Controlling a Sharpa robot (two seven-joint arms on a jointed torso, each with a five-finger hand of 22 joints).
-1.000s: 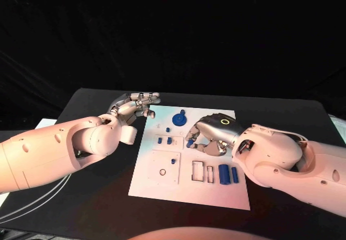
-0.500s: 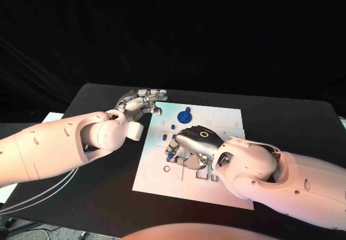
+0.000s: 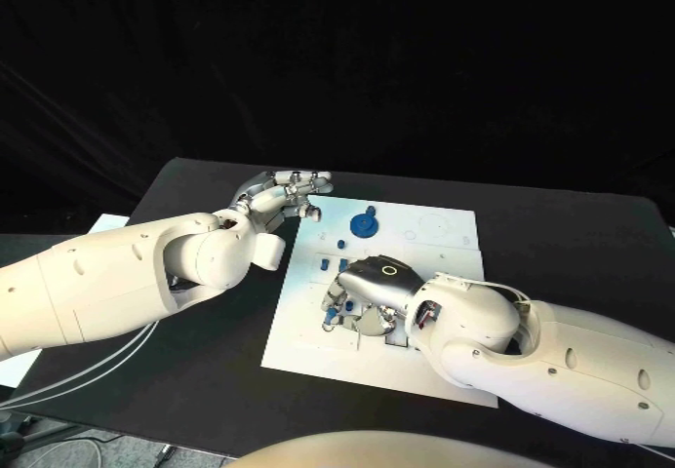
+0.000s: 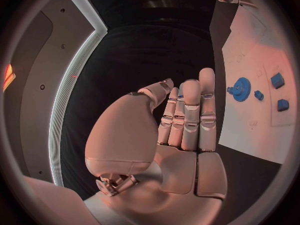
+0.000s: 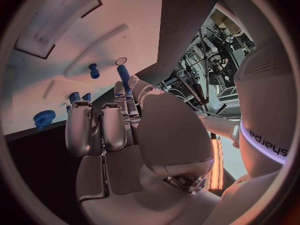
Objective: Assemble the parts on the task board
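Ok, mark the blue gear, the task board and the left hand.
blue gear (image 3: 365, 227), head view, centre of its disc.
task board (image 3: 448, 229), head view, bare far part.
left hand (image 3: 283, 196), head view, middle of the fingers.

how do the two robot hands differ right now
The left robot hand sits at the white board's far left corner with straight fingers, holding nothing. The right robot hand is over the middle of the board, fingers curled down, pinching a blue peg at its fingertips. The left palm is bare; the right is busy among the blue parts. Both are silver hands on white arms.
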